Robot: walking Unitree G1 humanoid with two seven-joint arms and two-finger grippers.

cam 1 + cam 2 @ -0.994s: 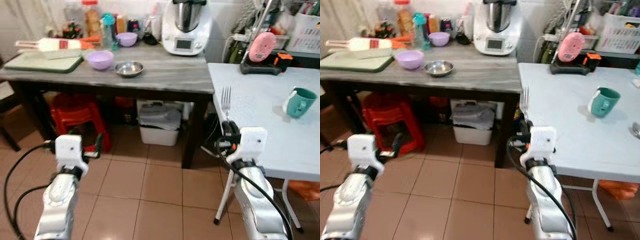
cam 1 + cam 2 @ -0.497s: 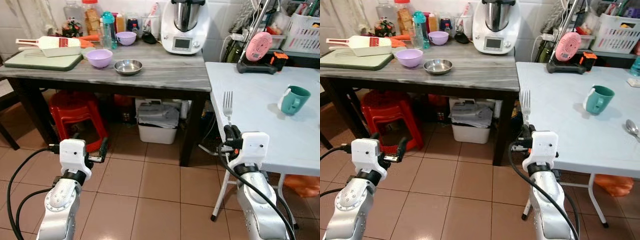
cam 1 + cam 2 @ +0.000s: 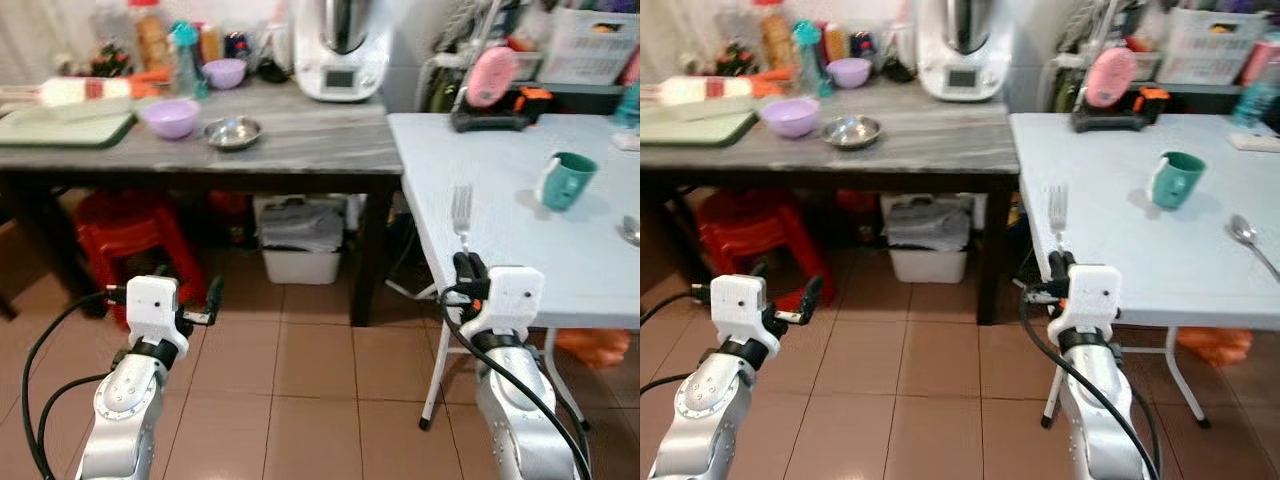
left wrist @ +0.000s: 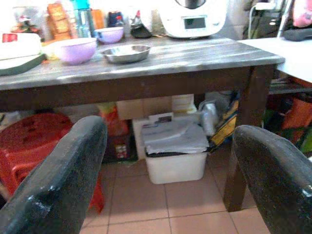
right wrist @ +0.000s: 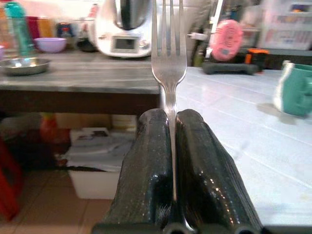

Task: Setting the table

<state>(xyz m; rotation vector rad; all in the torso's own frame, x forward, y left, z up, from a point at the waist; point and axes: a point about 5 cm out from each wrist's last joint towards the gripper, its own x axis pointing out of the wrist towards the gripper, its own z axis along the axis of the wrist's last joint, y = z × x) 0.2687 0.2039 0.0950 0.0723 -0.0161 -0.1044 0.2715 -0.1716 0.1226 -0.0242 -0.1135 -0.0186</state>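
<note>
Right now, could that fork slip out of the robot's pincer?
Maybe a little. The fork looks like smooth, shiny metal, so likely slippery, and the right pincer pinches only its thin handle. It stands straight up, tines on top, so it might tilt if bumped. It seems stiff and light, so easy to hold.

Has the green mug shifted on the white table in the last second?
No. The green mug sits the same way relative to the white table edge and pink gadget; its shift in the picture is camera motion.
</note>
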